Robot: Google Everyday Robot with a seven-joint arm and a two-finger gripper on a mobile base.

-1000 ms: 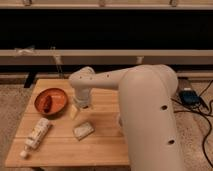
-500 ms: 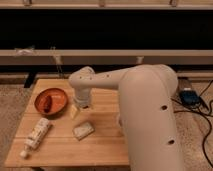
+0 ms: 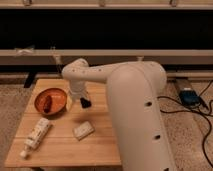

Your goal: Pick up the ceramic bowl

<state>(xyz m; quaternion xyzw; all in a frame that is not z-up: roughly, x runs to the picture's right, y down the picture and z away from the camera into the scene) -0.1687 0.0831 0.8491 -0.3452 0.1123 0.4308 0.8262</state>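
Note:
The ceramic bowl (image 3: pixel 50 100) is a round orange-red dish with a darker rim, on the left part of the wooden table (image 3: pixel 100 145). A dark reddish item lies inside it. My gripper (image 3: pixel 78 103) hangs down from the white arm (image 3: pixel 100 75) just right of the bowl's right rim, low over the table. Its fingers stand apart, with one dark fingertip (image 3: pixel 86 104) on the right side, and nothing is held between them.
A white bottle (image 3: pixel 37 134) lies on its side at the table's front left. A small pale packet (image 3: pixel 83 130) lies in front of the gripper. The robot's large white body (image 3: pixel 140 120) fills the right side. A dark shelf unit runs behind the table.

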